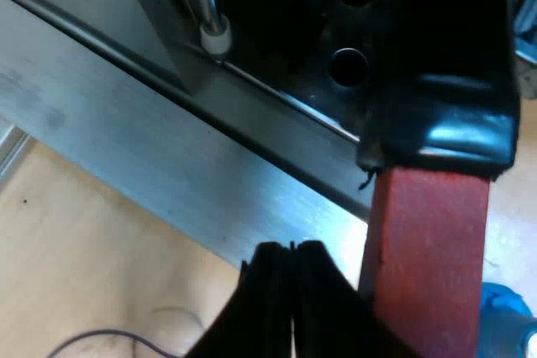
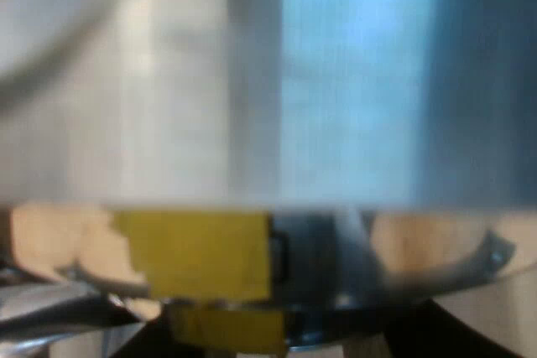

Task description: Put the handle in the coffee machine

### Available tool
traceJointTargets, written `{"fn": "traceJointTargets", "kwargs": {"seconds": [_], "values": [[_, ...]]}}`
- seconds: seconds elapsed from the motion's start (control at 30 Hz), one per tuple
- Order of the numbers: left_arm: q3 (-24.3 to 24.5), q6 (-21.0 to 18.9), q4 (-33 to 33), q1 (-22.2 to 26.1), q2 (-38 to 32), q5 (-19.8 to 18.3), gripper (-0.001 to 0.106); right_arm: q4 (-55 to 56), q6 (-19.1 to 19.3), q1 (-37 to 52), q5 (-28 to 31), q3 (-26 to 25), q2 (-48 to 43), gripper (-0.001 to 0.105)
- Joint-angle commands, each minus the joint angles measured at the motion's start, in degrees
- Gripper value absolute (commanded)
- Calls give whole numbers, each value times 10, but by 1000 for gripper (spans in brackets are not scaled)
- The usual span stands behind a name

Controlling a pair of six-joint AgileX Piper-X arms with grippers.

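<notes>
At the espresso machine [image 1: 168, 148] front, my left gripper [image 1: 292, 291] has its fingers pressed together, holding nothing. The dark handle [image 1: 445, 106] comes out of the shadowed recess above the machine's steel ledge. Its red end [image 1: 428, 249] sits just beside my fingertips; I can't tell if they touch. A steel rod [image 1: 214, 35] with a white tip stands near the recess. The blue object [image 1: 503, 324] past the red end is possibly the tamper. For my right gripper [image 2: 285, 343] I can't tell the grip state. It's close to a metal wall [image 2: 352, 81], with a yellow patch [image 2: 197, 253] below that.
</notes>
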State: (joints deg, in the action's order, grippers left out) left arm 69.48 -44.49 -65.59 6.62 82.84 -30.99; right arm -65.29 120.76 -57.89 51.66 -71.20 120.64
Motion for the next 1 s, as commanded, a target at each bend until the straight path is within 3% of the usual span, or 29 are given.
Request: {"fn": "traceJointTargets", "kwargs": {"seconds": [0.03,0.37,0.5,0.63,1.0], "values": [[3,-2,-33,-3,-2,-55,1,-57,8,-3,-13,-13,-12,32],[3,-7,-83,-34,-4,-67,1,-57,8,-3,-13,-13,-12,32],[3,-37,-85,-47,-4,-68,1,-57,8,-3,-13,-13,-12,32],[3,-59,-104,-49,-5,-94,1,-59,8,-3,-13,-13,-12,32],[3,-59,-119,-49,-5,-98,1,-61,8,-3,-13,-13,-12,32]]}}
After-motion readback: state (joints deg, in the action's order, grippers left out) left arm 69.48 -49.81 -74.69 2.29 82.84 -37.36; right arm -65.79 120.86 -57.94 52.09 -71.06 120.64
